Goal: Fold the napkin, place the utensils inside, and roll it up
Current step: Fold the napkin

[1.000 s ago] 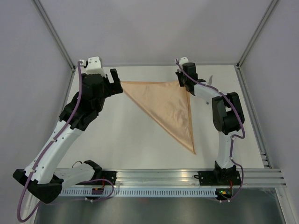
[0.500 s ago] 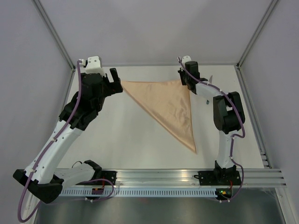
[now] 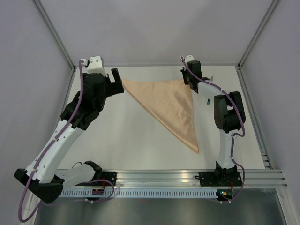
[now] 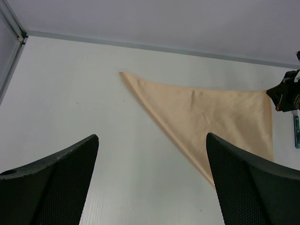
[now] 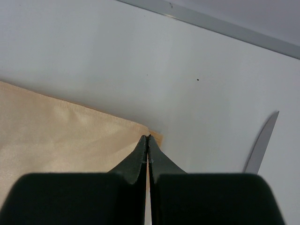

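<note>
Napkin [image 3: 171,105]: folded into triangle, lying across surface from near far edge well into near half. One edge runs along far side, one down right side. Long diagonal edge goes from far-left corner to near-right tip.

Left end effector [image 4: 152,136]: fingers spread to full width, nothing held. Held high above surface, well away from far-left corner of napkin, no contact visible.

Right end effector [image 5: 148,138]: fingertips pressed together, pinching far-right corner of napkin.

Knife blade [image 5: 260,145]: on surface right of pinched corner, apart from cloth; handle partly visible.
</note>
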You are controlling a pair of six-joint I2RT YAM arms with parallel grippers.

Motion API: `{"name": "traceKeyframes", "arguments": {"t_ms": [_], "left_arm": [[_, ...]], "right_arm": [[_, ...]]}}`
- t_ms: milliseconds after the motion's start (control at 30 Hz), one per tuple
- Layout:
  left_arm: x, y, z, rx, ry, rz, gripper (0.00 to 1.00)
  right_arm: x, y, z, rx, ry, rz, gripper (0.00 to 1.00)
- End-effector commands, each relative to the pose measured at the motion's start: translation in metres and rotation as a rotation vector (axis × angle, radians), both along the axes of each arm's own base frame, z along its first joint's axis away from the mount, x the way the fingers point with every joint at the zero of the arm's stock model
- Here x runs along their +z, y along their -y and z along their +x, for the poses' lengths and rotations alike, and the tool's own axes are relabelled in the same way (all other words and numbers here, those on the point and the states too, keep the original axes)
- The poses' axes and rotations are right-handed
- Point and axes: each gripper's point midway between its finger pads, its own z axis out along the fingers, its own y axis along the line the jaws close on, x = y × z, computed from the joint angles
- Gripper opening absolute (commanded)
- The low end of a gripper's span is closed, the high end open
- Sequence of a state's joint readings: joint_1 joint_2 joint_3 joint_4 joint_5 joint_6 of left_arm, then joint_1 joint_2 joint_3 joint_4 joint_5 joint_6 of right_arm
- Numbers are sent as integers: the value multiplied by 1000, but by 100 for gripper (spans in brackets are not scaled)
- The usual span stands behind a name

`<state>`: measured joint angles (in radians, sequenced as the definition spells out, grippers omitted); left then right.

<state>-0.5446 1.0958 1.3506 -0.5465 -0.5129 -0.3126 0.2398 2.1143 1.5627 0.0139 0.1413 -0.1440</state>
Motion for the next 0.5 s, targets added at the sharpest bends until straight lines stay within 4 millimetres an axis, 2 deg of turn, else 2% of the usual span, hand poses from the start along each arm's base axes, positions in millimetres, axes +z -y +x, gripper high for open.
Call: {"name": "traceKeyframes", "arguments": {"t_ms": [0, 233, 367, 467], "left_arm": [[6, 3, 4, -15, 23, -8, 100], [1, 4, 5, -17, 10, -7, 100], [-2, 4, 5, -17, 4, -7, 100], [-5, 5, 6, -17, 0, -6, 100]], "right_arm": [[2, 8, 8, -34, 15, -12, 0], [-9, 9, 7, -38, -10, -18, 1], [-13, 13, 8, -53, -15, -31, 20], [-14, 16, 10, -66, -14, -37, 29]]}}
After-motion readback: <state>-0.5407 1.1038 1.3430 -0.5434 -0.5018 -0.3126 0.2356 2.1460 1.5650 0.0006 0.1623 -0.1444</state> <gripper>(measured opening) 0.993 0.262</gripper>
